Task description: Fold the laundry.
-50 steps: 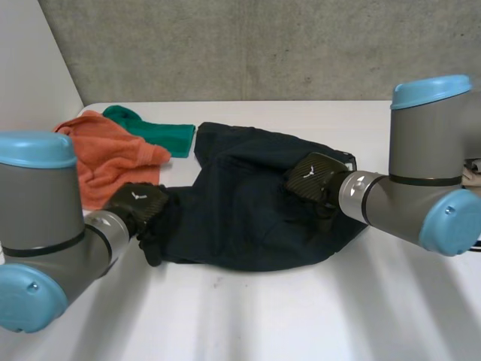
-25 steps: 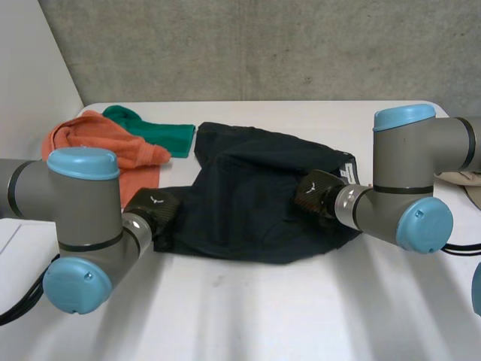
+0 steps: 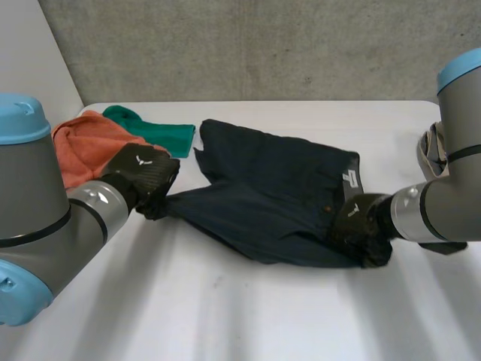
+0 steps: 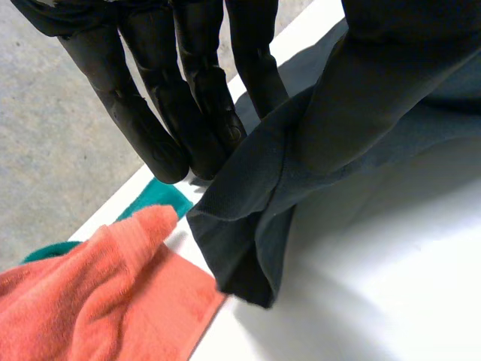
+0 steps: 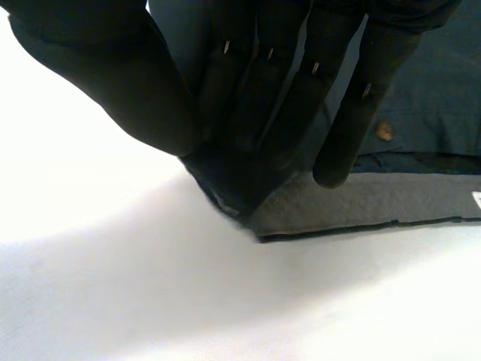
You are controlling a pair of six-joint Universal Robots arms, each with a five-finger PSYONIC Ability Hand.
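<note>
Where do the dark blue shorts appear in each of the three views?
Head view: dark blue shorts mid-table, stretched between left hand and right hand.
Left wrist view: a corner pinched at the left hand's fingertips, beside the orange towel.
Right wrist view: waistband corner pinched in the right hand.
Shared landmark: the white table.

Dark navy shorts (image 3: 270, 192) lie spread, rumpled; orange towel (image 3: 79, 143) and green cloth (image 3: 161, 135) bunched just beside.

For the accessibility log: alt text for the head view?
Both black hands pinch a dark navy garment stretched over the white table, left hand at one end, right hand at the other. An orange towel and green cloth lie beyond the left hand.
</note>
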